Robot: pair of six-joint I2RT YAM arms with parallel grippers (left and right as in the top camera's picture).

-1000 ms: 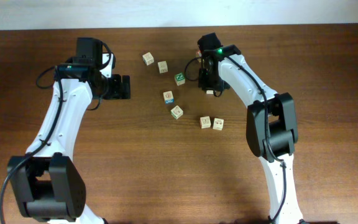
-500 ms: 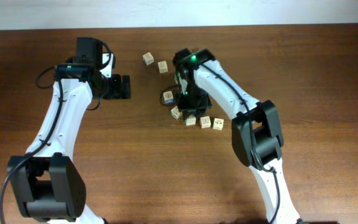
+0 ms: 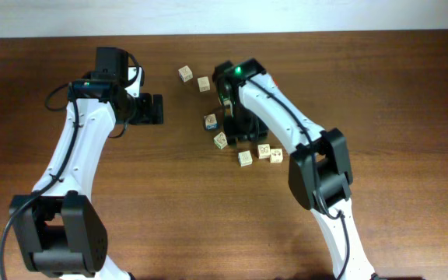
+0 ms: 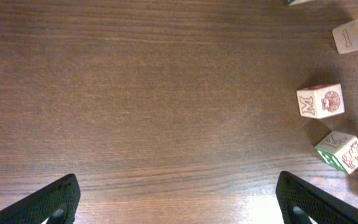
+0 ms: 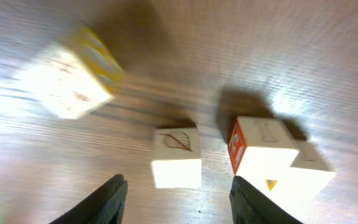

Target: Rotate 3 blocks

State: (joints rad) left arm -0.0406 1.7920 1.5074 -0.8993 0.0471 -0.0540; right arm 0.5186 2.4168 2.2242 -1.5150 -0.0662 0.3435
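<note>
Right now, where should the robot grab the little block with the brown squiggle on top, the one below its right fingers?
Pinch the squiggle block by its left and right side faces, coming straight down with the right gripper. It sits flat, square to the open fingers, with bare table on both sides; the orange-sided block stands apart, so a finger should probably fit.

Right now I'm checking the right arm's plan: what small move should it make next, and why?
Probably lift the right tool straight up. Its jaws are part open above the pale leaf-print block, which rests on the table with gaps on both sides, so it looks released. A red-sided block sits close beside it, so sliding sideways lower down might knock that one.
</note>
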